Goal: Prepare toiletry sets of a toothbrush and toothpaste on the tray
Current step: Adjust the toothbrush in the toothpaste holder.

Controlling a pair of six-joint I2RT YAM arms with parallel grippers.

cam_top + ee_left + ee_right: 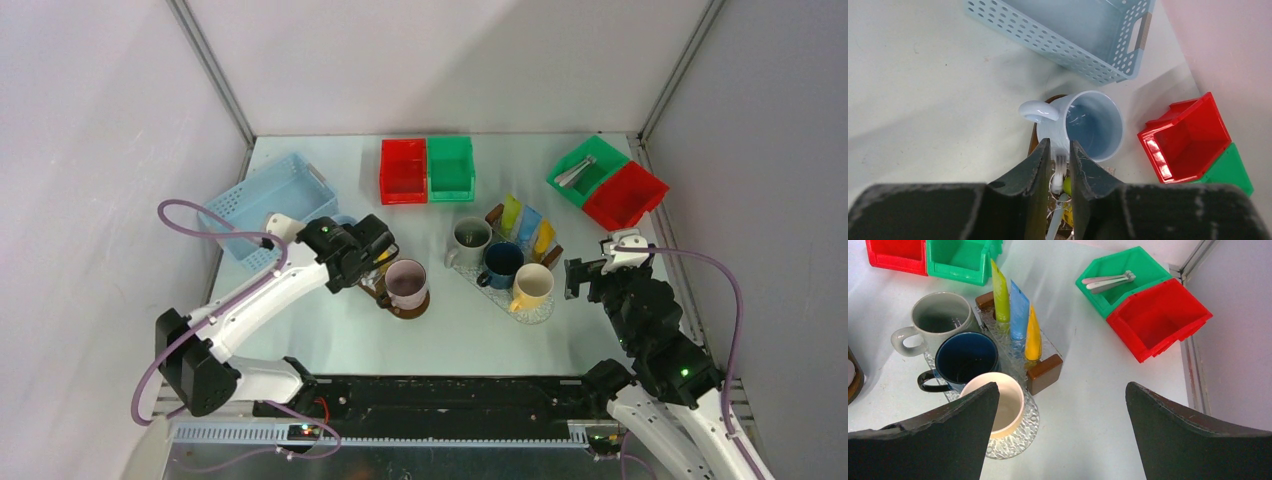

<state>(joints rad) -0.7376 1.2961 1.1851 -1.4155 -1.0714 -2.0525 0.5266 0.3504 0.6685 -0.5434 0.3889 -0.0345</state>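
Left gripper [1059, 145]: fingers nearly together, opening around a pale toothbrush [1058, 176], just beside the light blue mug [1095, 125].
Right gripper [1062, 390]: jaws wide apart, holding nothing, beside the tray [1018, 442].
Tray: three mugs [968, 357] in front; lime green tube [1000, 292], light blue tube [1019, 310] and yellow tube [1033, 335] upright behind.
Green bin [1143, 265]: more toothbrushes [1108, 281] lying inside.

Pale blue perforated basket [262, 205] at the counter's [330, 340] far left. Red bin [403, 170] and green bin [451, 168] touching, centre rear. Grey mug [471, 238], navy mug [501, 263] and cream mug [533, 286] clustered.
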